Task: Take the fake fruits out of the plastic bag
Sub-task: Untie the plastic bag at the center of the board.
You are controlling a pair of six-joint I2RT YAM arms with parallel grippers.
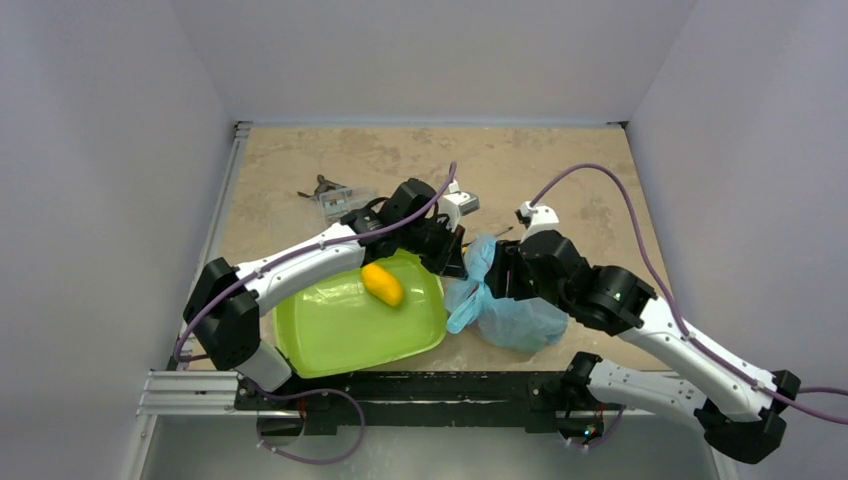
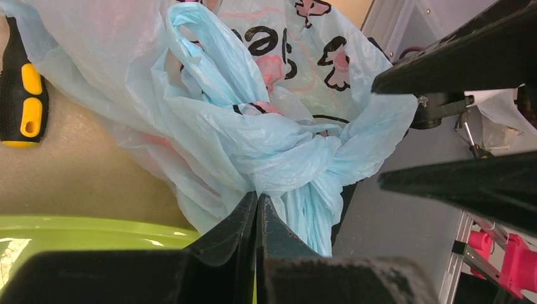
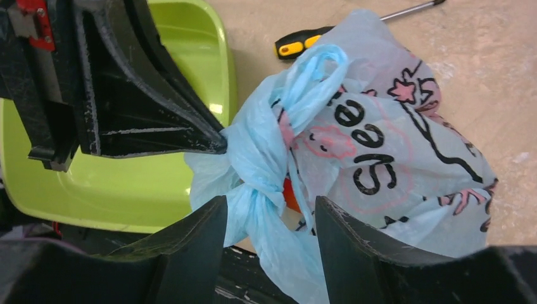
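Bag (image 1: pixel 510 315) knotted, lying on table (image 1: pixel 560 180) just right of tray (image 1: pixel 330 340), between both arms. Left gripper (image 2: pixel 256 215) pinched tight on bag beside knot. Right gripper (image 3: pixel 269 206) half open, jaws straddling knot's tail.

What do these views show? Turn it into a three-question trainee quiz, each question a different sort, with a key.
1. True or false: the plastic bag is tied in a knot at its top.
2. What lies in the green tray? A) an orange-yellow oval fruit B) a cup C) a spoon
3. Fill in: the left pincer is shut on the bag near the knot; the right pincer, straddling the knot, is ____.

Key: 1 true; 2 A; 3 open.
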